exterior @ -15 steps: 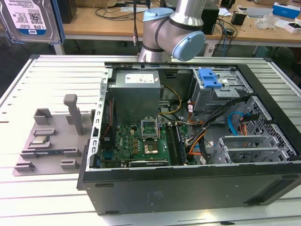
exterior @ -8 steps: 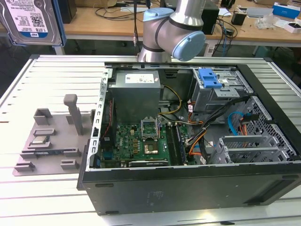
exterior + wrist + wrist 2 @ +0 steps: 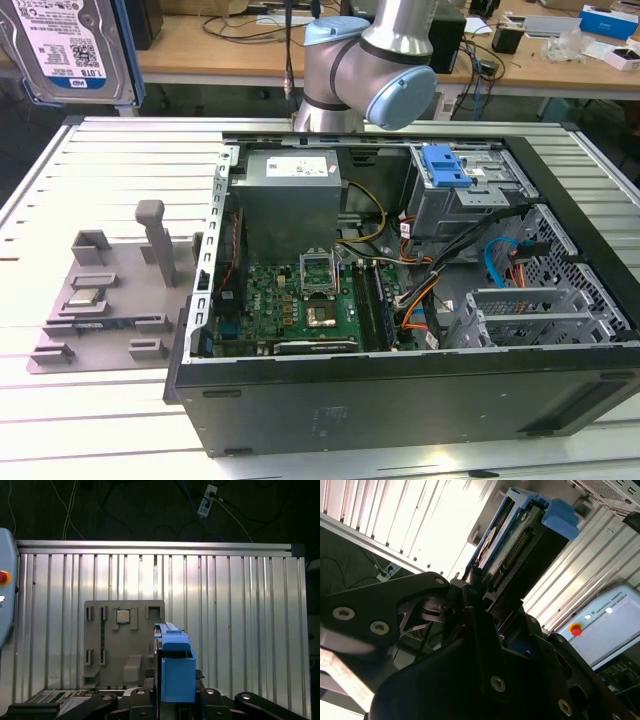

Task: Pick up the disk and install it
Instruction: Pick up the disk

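Step in hand: you have the disk (image 3: 75, 50) lifted clear; by my reading this is the carry between pick-up and install, with nothing yet seated in the case.
Hand: the hand (image 3: 485, 587) is clamped on the disk, fingers (image 3: 470, 587) pinching its upper end so the drive hangs down from them.
Disk: it hangs high at the exterior view's left, above the slatted bench (image 3: 110, 150), label side toward that camera, its blue side rail (image 3: 175, 667) visible in both wrist views.
Fixture: the grey holder plate (image 3: 105, 300) lies on the bench just beside the open computer case (image 3: 400, 390); its small square processor chip (image 3: 123, 616) is untouched.
Target, as I judge it: the empty slotted grey drive cage (image 3: 470, 200), toward the exterior view's right inside the case, well apart from the disk.
What the next move calls for: you need the rails squared to the bay's guides and the connector end facing correctly.
Risk: the loose cables (image 3: 430, 290) near the cage could snag the drive.
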Controlling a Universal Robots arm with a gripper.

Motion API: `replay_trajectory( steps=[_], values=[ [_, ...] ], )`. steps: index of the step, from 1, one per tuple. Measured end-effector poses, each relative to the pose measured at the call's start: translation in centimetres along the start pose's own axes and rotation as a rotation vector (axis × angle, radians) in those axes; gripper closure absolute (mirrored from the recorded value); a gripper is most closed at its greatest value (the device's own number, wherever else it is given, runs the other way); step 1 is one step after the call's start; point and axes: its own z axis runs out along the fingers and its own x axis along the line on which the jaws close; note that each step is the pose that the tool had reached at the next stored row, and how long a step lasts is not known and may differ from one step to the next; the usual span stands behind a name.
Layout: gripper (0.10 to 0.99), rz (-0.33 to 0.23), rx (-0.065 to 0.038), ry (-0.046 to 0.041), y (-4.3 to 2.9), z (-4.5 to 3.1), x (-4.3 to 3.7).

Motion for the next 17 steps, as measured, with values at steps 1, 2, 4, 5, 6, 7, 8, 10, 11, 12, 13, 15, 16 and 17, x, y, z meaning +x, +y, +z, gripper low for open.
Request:
replay_trajectory(
  steps=[1,2,4,5,6,7,8,10,11,12,13,15,16,17],
  values=[
    [0.722,0.0,0.0,0.0,-0.01,0.07,0.0],
    [0.722,0.0,0.0,0.0,-0.02,0.13,0.0],
    [0.722,0.0,0.0,0.0,-0.06,0.3,0.01],
    [0.722,0.0,0.0,0.0,-0.08,0.38,0.01],
    [0.722,0.0,0.0,0.0,-0.1,0.47,0.01],
    [0.722,0.0,0.0,0.0001,-0.12,0.54,0.02],
    [0.722,0.0,0.0,0.0001,-0.14,0.67,0.02],
    [0.722,0.0,0.0,0.0001,-0.18,0.86,0.02],
    [0.722,0.0,0.0,0.0,-0.21,1.04,0.03],
    [0.722,0.0,0.0,0.0,-0.23,1.13,0.03],
    [0.722,0.0,0.0,0.0001,-0.25,1.2,0.03],
    [0.722,0.0,0.0,0.0,-0.29,1.34,0.04],
    [0.722,0.0,0.0,0.0001,-0.3,1.39,0.04],
    [0.722,0.0,0.0,0.0,-0.31,1.46,0.04]
  ],
)
